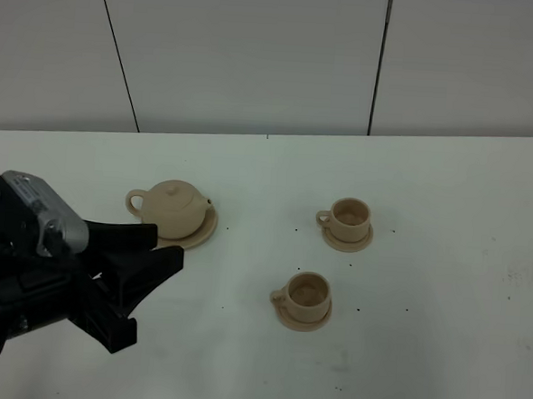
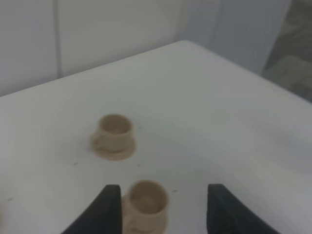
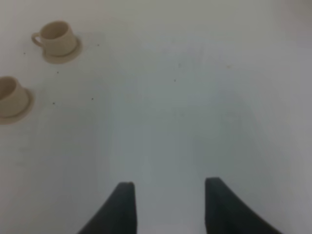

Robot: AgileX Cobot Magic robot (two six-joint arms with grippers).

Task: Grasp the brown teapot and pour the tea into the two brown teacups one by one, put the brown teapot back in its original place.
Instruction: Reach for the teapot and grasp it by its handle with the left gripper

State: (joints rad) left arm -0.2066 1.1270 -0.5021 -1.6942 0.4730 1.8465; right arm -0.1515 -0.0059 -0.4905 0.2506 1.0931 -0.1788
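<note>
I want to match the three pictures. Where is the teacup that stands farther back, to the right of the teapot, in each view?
Exterior high: far teacup right of centre, right of the brown teapot.
Left wrist: far teacup in full view, beyond the near teacup.
Right wrist: far teacup well ahead of the open tool, beyond the near teacup.
Shared landmark: the near teacup, in all three views.

left arm point(image 1: 25, 307): black | wrist camera point(image 1: 44, 211): silver-grey | jaws: black, tapered

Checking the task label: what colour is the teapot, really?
The teapot is plain pale beige-tan, no pattern; clearest in the exterior high view.
</note>
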